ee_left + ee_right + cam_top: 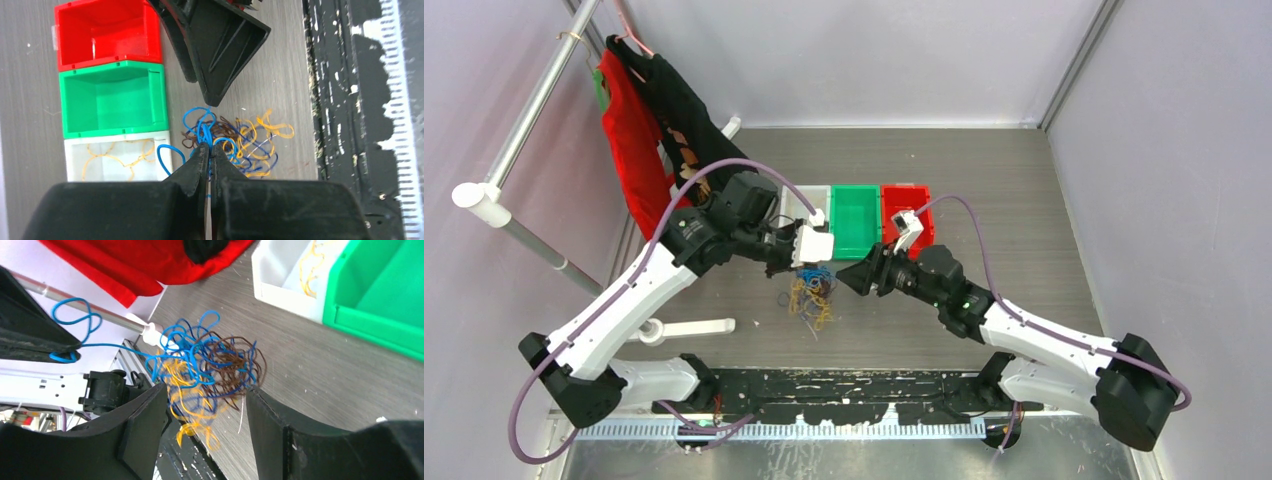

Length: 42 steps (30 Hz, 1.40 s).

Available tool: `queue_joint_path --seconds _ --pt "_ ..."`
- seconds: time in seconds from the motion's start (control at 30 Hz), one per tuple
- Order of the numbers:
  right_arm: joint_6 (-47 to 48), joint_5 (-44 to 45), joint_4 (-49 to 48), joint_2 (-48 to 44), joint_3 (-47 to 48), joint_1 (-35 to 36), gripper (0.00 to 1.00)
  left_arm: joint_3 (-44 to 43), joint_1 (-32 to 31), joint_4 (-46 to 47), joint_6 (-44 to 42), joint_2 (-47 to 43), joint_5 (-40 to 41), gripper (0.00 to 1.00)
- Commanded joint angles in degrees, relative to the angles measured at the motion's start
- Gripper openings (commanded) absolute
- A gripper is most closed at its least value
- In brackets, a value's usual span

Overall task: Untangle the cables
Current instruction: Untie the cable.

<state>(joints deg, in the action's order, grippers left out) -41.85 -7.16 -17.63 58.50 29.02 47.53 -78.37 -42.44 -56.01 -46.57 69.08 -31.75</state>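
L tool [209, 151] clamps cables [240, 136], R tool [206, 390] spread

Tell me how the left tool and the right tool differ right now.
The left tool is shut, pinching a blue cable that stretches out of the tangle. The right tool is open and holds nothing. In the top view the left tool meets the tangle from the left and the right tool from the right. Both are black, two-fingered and point at the tangle.

Table [1024, 180] — brushed grey, fine streaky grain. Red bin [110, 64], green bin [115, 131] — glossy moulded plastic. The cables [220, 360]: thin, smooth, plastic-coated.
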Motion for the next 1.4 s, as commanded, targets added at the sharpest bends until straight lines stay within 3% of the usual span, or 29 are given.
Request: queue_joint_path --seconds 0.0,0.2,0.47,0.63,0.87,1.1,1.37 --pt "8.5 -2.3 -7.4 -3.1 2.4 0.4 0.65 -3.3 -0.2 3.7 11.0 -1.5 -3.6 0.0" --pt "13.8 -4.8 -9.5 -2.4 4.6 2.4 0.65 -5.8 -0.3 4.7 14.1 -1.4 -5.1 0.0" --pt "18.7 -1.3 -12.9 0.5 6.1 7.7 0.63 -9.4 -0.8 4.3 16.8 -0.2 -7.3 0.0" --pt "19.9 -0.4 -13.7 2.5 9.7 8.5 0.58 -11.7 -1.2 3.5 17.6 0.8 -8.7 0.0" --pt "19.0 1.8 -14.0 7.7 14.5 8.5 0.42 -14.4 -1.5 3.3 19.2 1.7 -9.7 0.0" --pt "14.4 3.1 -18.3 9.8 9.9 8.5 0.36 -19.9 -1.6 3.2 20.9 2.7 -11.3 0.0" --pt "10.5 5.4 -20.6 9.1 2.5 8.5 0.36 -28.4 -1.6 3.9 21.4 5.6 -11.5 0.0"
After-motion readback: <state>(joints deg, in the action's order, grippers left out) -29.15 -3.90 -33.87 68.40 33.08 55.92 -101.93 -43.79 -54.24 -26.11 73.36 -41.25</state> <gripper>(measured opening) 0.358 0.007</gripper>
